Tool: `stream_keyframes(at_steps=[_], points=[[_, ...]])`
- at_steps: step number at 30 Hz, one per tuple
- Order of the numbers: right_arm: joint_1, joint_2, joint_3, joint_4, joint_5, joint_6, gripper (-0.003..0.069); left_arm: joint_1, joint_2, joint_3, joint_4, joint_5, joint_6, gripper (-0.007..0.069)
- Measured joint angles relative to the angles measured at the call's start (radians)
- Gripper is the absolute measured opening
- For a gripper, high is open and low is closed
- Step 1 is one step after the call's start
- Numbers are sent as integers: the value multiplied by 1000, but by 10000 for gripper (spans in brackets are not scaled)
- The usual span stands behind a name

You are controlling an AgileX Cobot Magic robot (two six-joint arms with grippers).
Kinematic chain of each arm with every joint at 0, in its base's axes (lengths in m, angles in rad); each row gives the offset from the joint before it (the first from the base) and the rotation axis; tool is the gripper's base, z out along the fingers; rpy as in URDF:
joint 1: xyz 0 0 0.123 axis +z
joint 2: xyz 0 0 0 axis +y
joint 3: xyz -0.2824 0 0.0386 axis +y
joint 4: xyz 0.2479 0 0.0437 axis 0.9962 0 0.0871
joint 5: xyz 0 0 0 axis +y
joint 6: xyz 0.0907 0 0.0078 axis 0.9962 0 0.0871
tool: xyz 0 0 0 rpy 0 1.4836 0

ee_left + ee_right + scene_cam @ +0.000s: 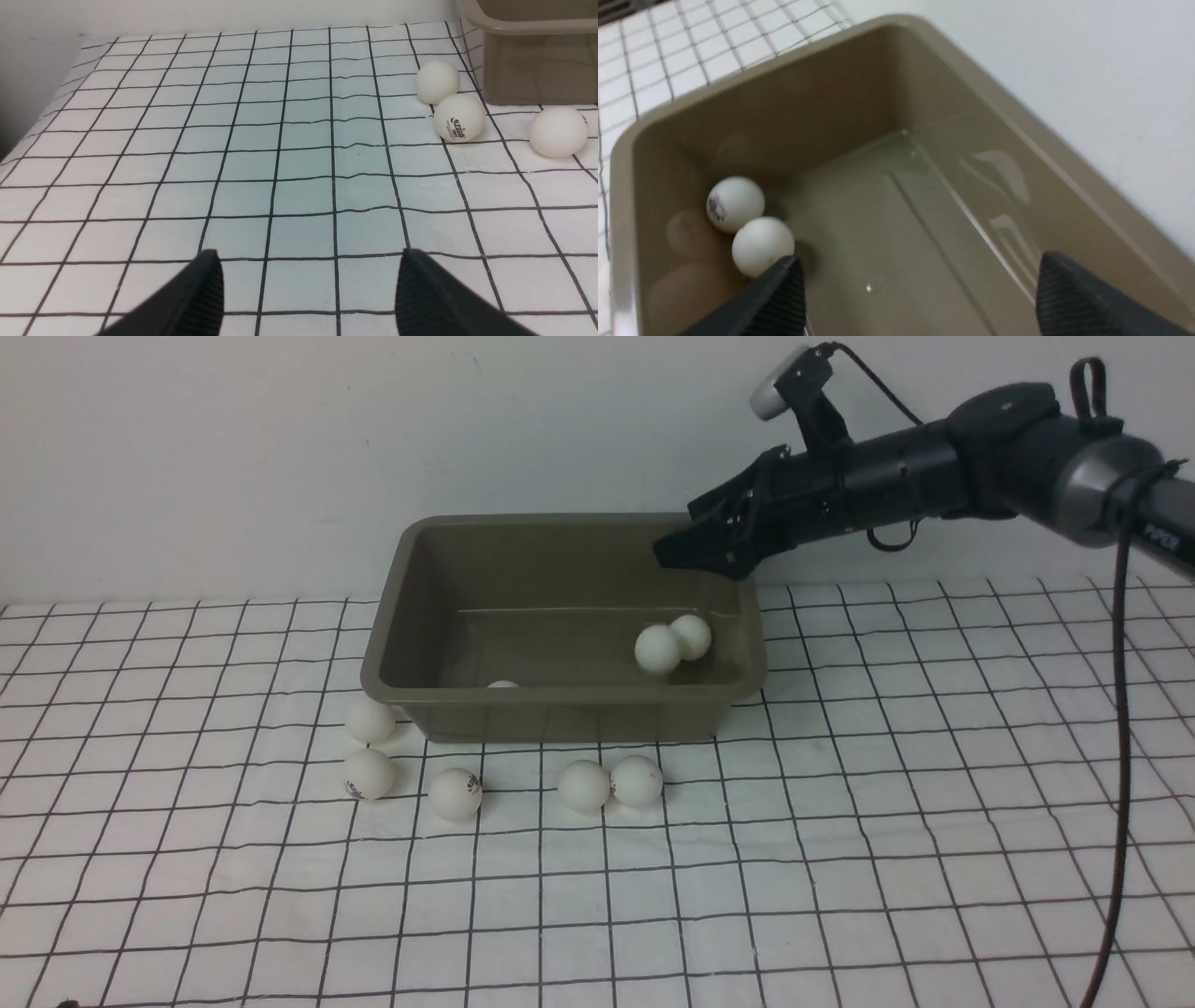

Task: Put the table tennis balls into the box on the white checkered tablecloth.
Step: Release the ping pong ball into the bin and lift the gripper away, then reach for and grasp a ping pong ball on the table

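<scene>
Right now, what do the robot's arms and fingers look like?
The right arm is a black tube with a silver joint, white lettering, a small white camera and a thin black cable. The left fingers and right fingers are black, ribbed wedges.

surface: white checkered tablecloth [840,859] lying slightly wrinkled | box [560,719] sitting on it toward the back | five table tennis balls [456,793] resting on the cloth along the box's front: two by its left corner, one alone, two touching
</scene>
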Motion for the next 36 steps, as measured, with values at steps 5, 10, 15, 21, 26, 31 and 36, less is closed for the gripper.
stream_keyframes(at_steps=[5, 10, 15, 21, 26, 31, 36], points=[[-21, -85, 0, -14, -10, 53, 619, 0, 0, 0, 0, 0, 0, 447], [-56, -275, -4, -190, -13, 154, 556, 0, 0, 0, 0, 0, 0, 447], [-86, -432, -5, -524, 5, 384, 521, 0, 0, 0, 0, 0, 0, 447], [-92, -545, -5, -814, 180, 613, 517, 0, 0, 0, 0, 0, 0, 447], [-90, -597, 2, -815, 239, 704, 517, 0, 0, 0, 0, 0, 0, 447], [-51, -621, 126, -804, 238, 763, 517, 0, 0, 0, 0, 0, 0, 447], [45, -624, 428, -770, 207, 791, 517, 0, 0, 0, 0, 0, 0, 447]])
